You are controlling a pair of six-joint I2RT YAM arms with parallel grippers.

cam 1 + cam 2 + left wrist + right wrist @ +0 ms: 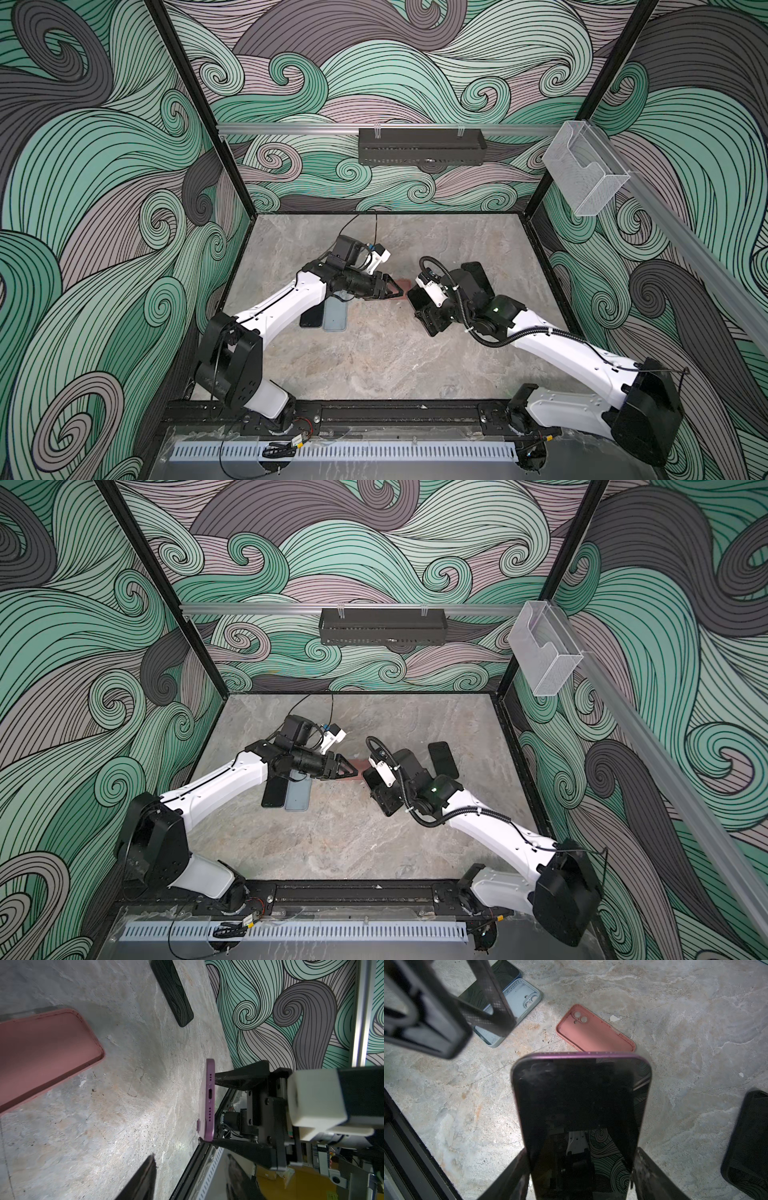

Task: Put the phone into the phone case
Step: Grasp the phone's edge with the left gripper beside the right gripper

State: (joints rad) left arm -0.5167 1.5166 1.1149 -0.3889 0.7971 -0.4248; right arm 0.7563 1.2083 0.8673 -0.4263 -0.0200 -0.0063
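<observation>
In the right wrist view we are seeing the right claw (581, 1167) gripping the purple phone (581, 1105) by its long sides, with the dark screen facing us over the bench (675, 1022). The left wrist view is showing what that hides: the phone's bottom edge, with its port and speaker holes. Beyond it, the pink case (596, 1030) is lying flat, hollow side up. In a top view the left claw (395, 289) is hanging by that case, jaws parted and holding nothing.
</observation>
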